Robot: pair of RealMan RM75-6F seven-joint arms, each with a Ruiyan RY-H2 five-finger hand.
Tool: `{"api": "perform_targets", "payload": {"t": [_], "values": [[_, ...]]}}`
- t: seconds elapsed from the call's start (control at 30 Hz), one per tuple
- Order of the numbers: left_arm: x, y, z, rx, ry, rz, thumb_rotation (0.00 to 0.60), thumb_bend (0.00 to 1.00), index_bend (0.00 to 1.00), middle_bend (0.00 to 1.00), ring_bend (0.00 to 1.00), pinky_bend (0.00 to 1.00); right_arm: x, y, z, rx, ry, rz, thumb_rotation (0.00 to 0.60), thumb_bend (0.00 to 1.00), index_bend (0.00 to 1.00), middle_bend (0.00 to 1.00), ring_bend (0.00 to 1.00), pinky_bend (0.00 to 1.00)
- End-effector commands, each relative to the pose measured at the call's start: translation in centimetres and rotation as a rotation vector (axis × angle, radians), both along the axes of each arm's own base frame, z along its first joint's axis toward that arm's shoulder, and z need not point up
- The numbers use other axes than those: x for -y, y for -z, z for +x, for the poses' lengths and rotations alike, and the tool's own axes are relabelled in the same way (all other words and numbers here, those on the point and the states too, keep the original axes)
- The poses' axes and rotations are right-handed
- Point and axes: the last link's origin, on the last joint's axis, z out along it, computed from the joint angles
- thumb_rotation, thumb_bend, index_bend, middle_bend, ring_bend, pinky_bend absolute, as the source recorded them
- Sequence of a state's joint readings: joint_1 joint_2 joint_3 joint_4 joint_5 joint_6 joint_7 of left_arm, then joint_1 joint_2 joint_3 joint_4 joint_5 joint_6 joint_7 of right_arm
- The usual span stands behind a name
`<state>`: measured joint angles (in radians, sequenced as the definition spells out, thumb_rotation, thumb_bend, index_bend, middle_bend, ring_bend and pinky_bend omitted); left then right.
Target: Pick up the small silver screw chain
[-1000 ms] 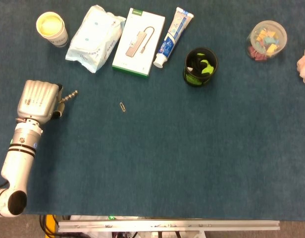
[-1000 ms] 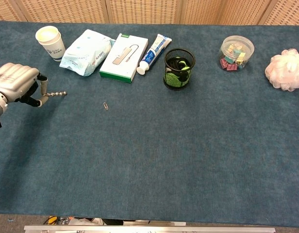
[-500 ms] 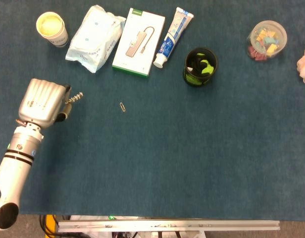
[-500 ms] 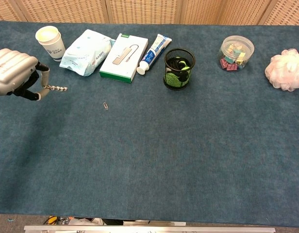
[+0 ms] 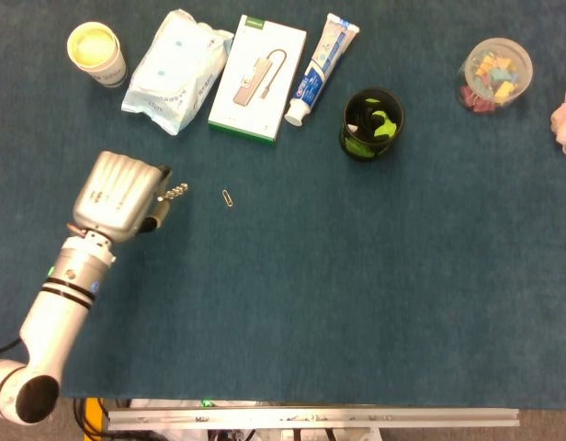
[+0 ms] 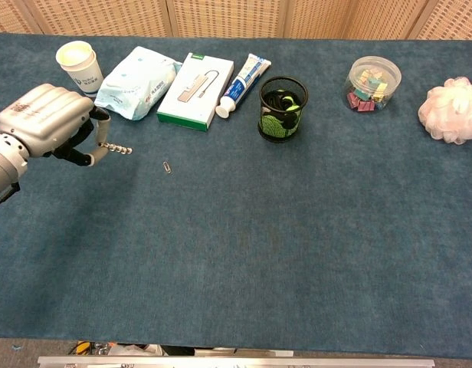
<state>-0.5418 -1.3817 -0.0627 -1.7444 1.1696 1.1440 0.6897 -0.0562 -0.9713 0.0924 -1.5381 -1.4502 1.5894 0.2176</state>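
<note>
**Screw chain pinched at one end, clear of the cloth**

While held out sideways from the left hand (image 6: 46, 121), light and thin, needing almost no force. Pinched between fingertips at its near end only, free end jutting toward the paper clip (image 6: 168, 166). Screw chain (image 6: 116, 149) apparently raised just above the blue table (image 6: 244, 253), judging by the chest view. Looks rigid as it sticks out, yet probably linked, so likely to swing or droop if jolted. Smooth metal, slippery; better gripped nearer the middle for a surer hold. Not fragile. Right hand out of sight in both views. Farther back: paper cup (image 6: 76, 57), soft packet (image 6: 135, 82), white box (image 6: 195, 90), toothpaste (image 6: 243, 75), mesh pot (image 6: 283, 107).
</note>
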Motion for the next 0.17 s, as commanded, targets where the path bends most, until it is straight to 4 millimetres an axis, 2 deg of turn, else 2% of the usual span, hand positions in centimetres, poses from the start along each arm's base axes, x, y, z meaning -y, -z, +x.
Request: {"api": "perform_targets", "payload": {"t": [0.03, 0.17], "values": [[-0.24, 0.66, 0.78, 0.010, 0.009, -0.010, 0.600, 0.37, 0.57, 0.85, 0.87, 0.95, -0.11, -0.05, -0.04, 0.001, 0.002, -0.003, 0.600, 0.00, 0.12, 0.30, 0.14, 0.19], [-0.47, 1.36, 1.38, 0.013, 0.014, -0.018, 0.600, 0.37, 0.57, 0.85, 0.87, 0.95, -0.24, -0.12, -0.15, 0.001, 0.007, -0.005, 0.600, 0.00, 0.12, 0.30, 0.14, 0.19]]}}
